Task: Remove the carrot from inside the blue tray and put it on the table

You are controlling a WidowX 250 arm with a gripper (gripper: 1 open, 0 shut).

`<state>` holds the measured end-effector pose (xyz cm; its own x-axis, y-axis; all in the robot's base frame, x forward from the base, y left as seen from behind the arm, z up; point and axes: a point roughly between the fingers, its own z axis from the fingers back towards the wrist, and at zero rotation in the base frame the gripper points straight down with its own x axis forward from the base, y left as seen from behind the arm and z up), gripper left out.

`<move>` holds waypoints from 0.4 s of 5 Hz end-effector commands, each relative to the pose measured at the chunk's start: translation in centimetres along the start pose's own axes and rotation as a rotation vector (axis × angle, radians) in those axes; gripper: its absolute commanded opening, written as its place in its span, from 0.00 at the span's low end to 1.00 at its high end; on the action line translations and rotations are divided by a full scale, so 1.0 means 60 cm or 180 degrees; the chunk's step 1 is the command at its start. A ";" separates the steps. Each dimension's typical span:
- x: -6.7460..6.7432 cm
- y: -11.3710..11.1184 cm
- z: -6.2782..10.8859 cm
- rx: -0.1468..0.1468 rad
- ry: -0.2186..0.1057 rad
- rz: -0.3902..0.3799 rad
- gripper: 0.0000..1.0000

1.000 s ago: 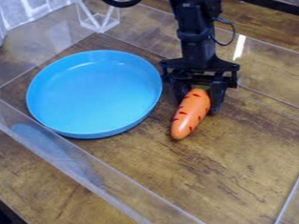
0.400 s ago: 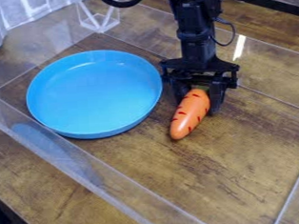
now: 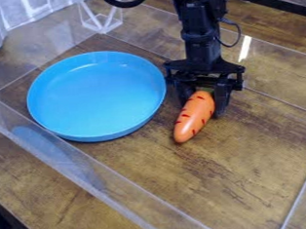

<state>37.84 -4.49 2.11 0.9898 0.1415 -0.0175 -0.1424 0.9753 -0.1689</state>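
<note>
So the carrot point(image 3: 191, 118) is lying on the wooden surface point(image 3: 250, 169), just to the right of the blue tray point(image 3: 96, 95) and outside its rim. We can see the black claw point(image 3: 204, 92) pointing straight down over the carrot's upper end, one finger on each side of it. The fingers look spread a bit, but we honestly can't tell if they're gripping the carrot or have let go. The tray itself has nothing in it.
</note>
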 end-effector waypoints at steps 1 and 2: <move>-0.031 -0.005 -0.029 0.0048 0.0227 -0.0088 0.00; -0.035 -0.006 -0.033 0.0056 0.0270 -0.0110 0.00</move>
<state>37.69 -4.53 2.08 0.9912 0.1299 -0.0265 -0.1325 0.9770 -0.1669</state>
